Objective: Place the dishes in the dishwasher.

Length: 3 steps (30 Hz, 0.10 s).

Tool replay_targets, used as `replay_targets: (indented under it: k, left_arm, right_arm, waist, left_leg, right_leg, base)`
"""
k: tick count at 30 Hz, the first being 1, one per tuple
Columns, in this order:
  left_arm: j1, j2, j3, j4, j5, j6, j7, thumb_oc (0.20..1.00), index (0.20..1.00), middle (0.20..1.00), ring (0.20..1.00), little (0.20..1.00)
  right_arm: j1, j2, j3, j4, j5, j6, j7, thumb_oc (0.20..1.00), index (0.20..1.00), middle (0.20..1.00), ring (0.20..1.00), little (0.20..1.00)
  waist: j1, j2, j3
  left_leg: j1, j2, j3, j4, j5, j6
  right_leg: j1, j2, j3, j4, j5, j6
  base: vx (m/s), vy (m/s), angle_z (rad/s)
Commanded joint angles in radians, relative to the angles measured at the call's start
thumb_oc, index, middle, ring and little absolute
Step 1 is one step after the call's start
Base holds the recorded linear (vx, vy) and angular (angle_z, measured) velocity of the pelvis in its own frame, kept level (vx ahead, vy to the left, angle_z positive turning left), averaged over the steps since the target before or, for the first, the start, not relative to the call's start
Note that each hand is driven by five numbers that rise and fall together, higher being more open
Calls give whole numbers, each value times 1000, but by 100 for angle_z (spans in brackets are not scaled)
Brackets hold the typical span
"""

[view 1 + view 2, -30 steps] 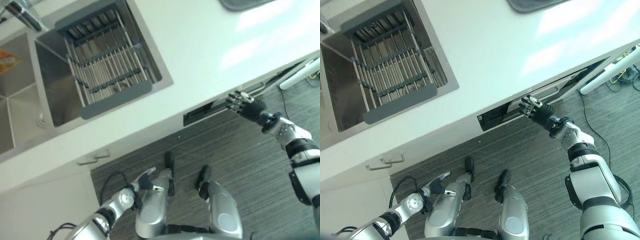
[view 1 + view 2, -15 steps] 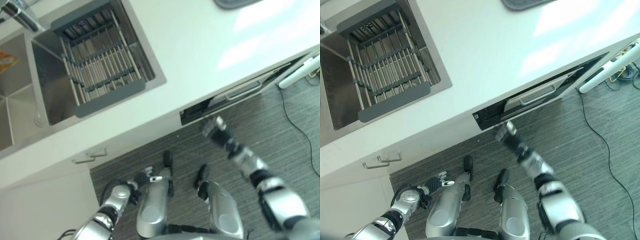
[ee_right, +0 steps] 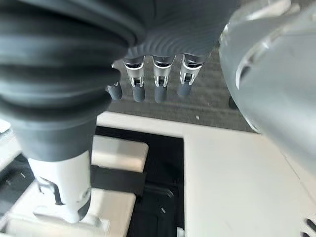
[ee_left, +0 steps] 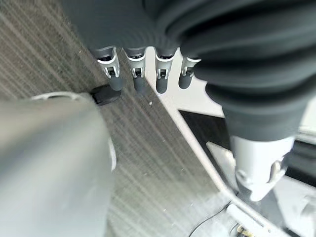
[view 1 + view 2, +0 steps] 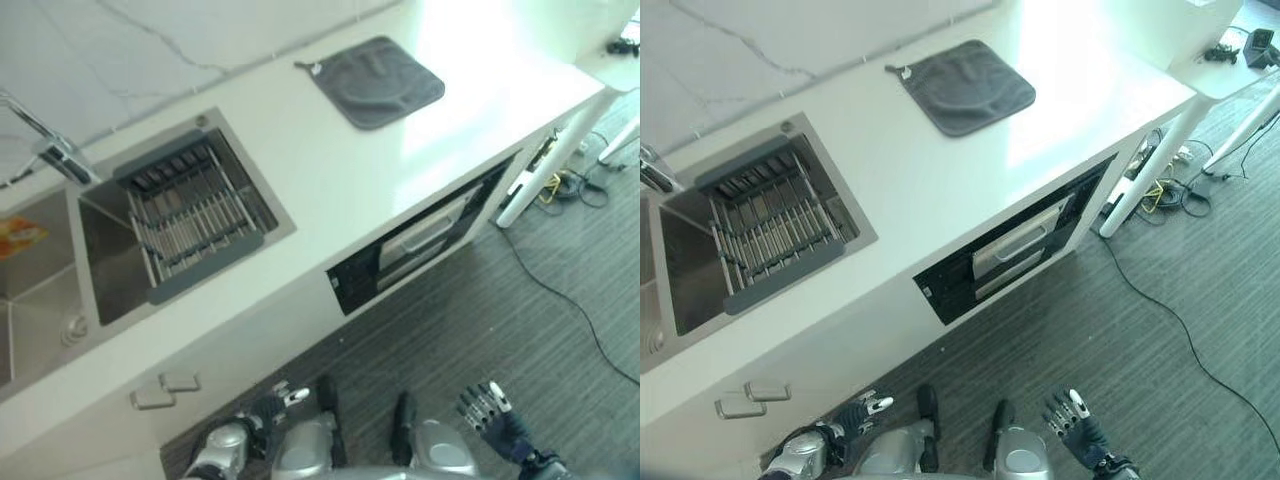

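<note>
The dishwasher [image 5: 420, 245] sits under the white counter [image 5: 330, 170], its black front crossed by a white handle [image 5: 1012, 243]. Both hands hang low near the floor, well apart from it. My right hand [image 5: 485, 408] has its fingers [image 3: 158, 81] straight and holds nothing. My left hand [image 5: 855, 415] is at the lower left, and its fingers [image 4: 133, 74] are also straight and empty. A grey dish rack [image 5: 190, 215] lies across the steel sink [image 5: 105, 280], and its bars look bare.
A grey mat [image 5: 965, 85] lies on the counter's far side. A faucet [image 5: 45, 140] stands over the sink, beside an orange item [image 5: 20, 238] in the left basin. Drawer handles [image 5: 165, 390] are at the lower left. A white table leg [image 5: 1130, 195] and cables [image 5: 565, 185] are on the right.
The view has pulled back and now takes in the whole counter. My right hand has come away from the dishwasher handle and dropped down toward the floor. The left hand stays low.
</note>
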Motion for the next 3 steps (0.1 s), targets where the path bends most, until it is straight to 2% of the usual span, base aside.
replay_targets:
  k: [1, 3]
  left_arm:
    - [-33, 5, -17, 23, 70, -16, 0, 1000, 1000, 1000, 1000, 1000]
    - [-24, 4, -23, 37, 86, -22, -1, 1000, 1000, 1000, 1000, 1000]
  right_arm:
    - [-73, 28, -30, 11, -32, -48, 27, 1000, 1000, 1000, 1000, 1000]
    - [-69, 30, -28, 22, -47, -53, 11, 1000, 1000, 1000, 1000, 1000]
  waist:
    - [9, -26, 30]
    - [5, -24, 15]
  left_leg:
    - [77, -48, 40, 9, -136, -27]
    - [77, -43, 54, 9, -122, -24]
  right_leg:
    - [25, -49, 60, -26, -32, 86]
    - [30, -45, 54, -37, -14, 79]
  base:
    - [-77, 8, -18]
    - [-90, 16, -13]
